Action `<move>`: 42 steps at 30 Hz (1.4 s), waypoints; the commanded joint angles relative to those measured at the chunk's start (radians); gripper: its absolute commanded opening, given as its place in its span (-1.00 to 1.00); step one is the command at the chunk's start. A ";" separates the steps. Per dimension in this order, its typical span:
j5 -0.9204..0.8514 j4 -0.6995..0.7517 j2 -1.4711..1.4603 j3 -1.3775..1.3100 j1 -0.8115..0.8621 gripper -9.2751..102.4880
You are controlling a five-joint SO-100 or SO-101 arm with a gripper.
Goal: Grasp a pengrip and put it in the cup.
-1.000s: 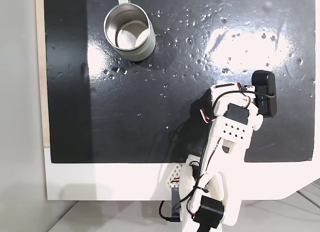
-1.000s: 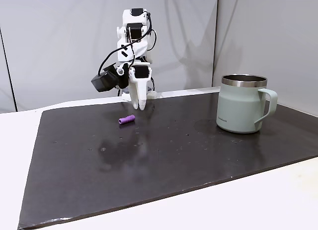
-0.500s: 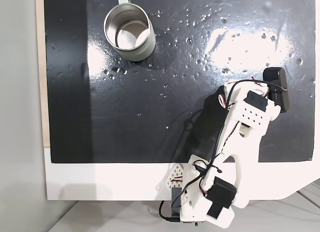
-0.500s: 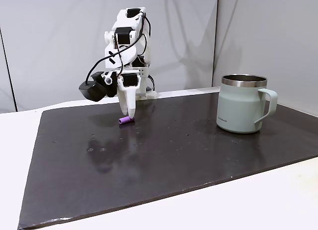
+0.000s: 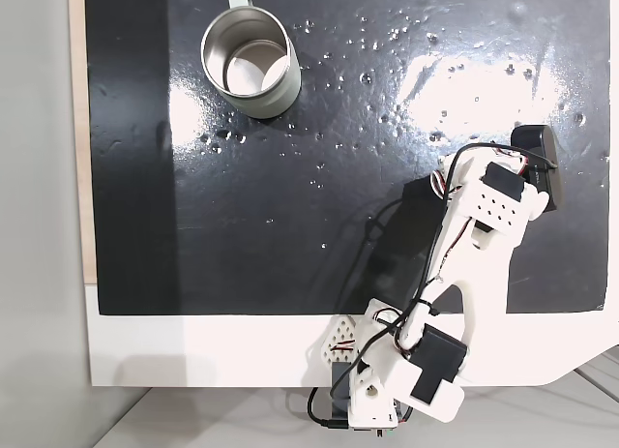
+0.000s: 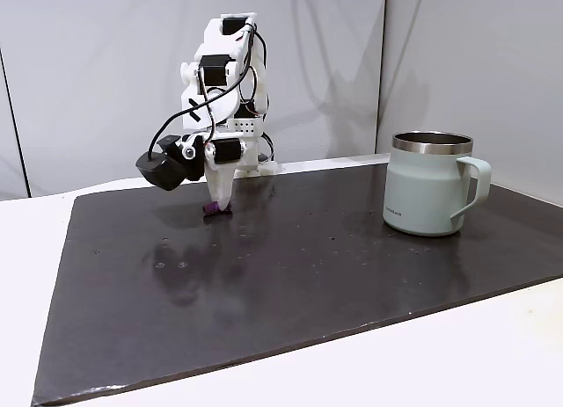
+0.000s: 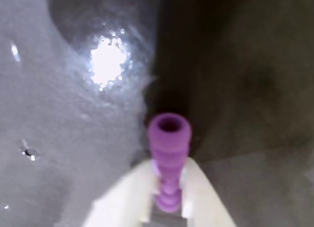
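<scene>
— How did the arm stand?

— In the wrist view the jaws (image 7: 169,188) entered from the bottom edge, two pale tips set close on either side of the pengrip (image 7: 169,148). The purple ribbed tube lay lengthwise between them, its open end facing toward the camera, with the dark mat (image 7: 255,70) beneath. Whether the tips actually pressed it could not be told. In a fixed view from the side the arm (image 6: 220,90) folded high and reached steeply down, tips at the mat over the pengrip (image 6: 214,210).

— What was hard to make out?

— The wrist picture was blurred, though the tube's near end was in view between the tips. From above, the arm (image 5: 474,245) covered the tube entirely.

— And the count?

— One pengrip, one cup (image 6: 431,185), one arm. The cup stood upright on the mat, well apart from the jaws, at the far left corner seen from above (image 5: 250,61). The mat lay on a white tabletop (image 6: 493,354).
</scene>
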 commanded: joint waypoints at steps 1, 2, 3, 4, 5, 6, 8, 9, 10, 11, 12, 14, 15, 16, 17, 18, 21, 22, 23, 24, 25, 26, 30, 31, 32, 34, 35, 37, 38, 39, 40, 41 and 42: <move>-0.006 0.003 -0.005 -0.044 -0.003 -0.83; 0.003 0.011 0.000 -0.046 -0.009 -0.84; 0.017 0.028 0.014 -0.054 -0.018 -0.84; 0.040 0.049 0.037 -0.064 -0.031 -0.84; 0.064 0.071 0.067 -0.075 -0.048 -0.84; 0.092 0.094 0.103 -0.089 -0.066 -0.84; 0.146 0.143 0.179 -0.121 -0.114 -0.84; 0.169 0.161 0.225 -0.135 -0.137 -0.84; 0.192 0.176 0.276 -0.147 -0.160 -0.84; 0.215 0.190 0.328 -0.161 -0.184 -0.84; 0.238 0.206 0.380 -0.178 -0.212 -0.84; 0.282 0.245 0.462 -0.225 -0.268 -0.84; 0.307 0.264 0.489 -0.258 -0.293 -0.84; 0.330 0.281 0.509 -0.290 -0.316 -0.84; 0.353 0.288 0.526 -0.319 -0.336 -0.84; 0.377 0.288 0.538 -0.345 -0.354 -0.84; 0.426 0.238 0.566 -0.385 -0.411 -0.84; 0.430 0.186 0.577 -0.373 -0.431 -0.84; 0.430 0.138 0.584 -0.364 -0.453 -0.84; 0.434 0.100 0.586 -0.362 -0.472 -0.84; 0.436 0.063 0.581 -0.364 -0.497 -0.84; 0.442 0.028 0.577 -0.364 -0.522 -0.84; 0.497 -0.114 0.532 -0.360 -0.606 -0.84; 0.515 -0.143 0.512 -0.364 -0.621 -0.84; 0.537 -0.169 0.494 -0.365 -0.637 -0.84; 0.571 -0.212 0.462 -0.367 -0.669 -0.84; 0.580 -0.232 0.448 -0.364 -0.687 -0.84; 0.594 -0.259 0.416 -0.362 -0.729 -0.84; 0.598 -0.268 0.400 -0.362 -0.749 -0.84; 0.603 -0.275 0.387 -0.360 -0.772 -0.84; 0.603 -0.278 0.376 -0.356 -0.796 -0.84; 0.604 -0.281 0.373 -0.348 -0.818 -0.84; 0.604 -0.284 0.373 -0.334 -0.838 -0.84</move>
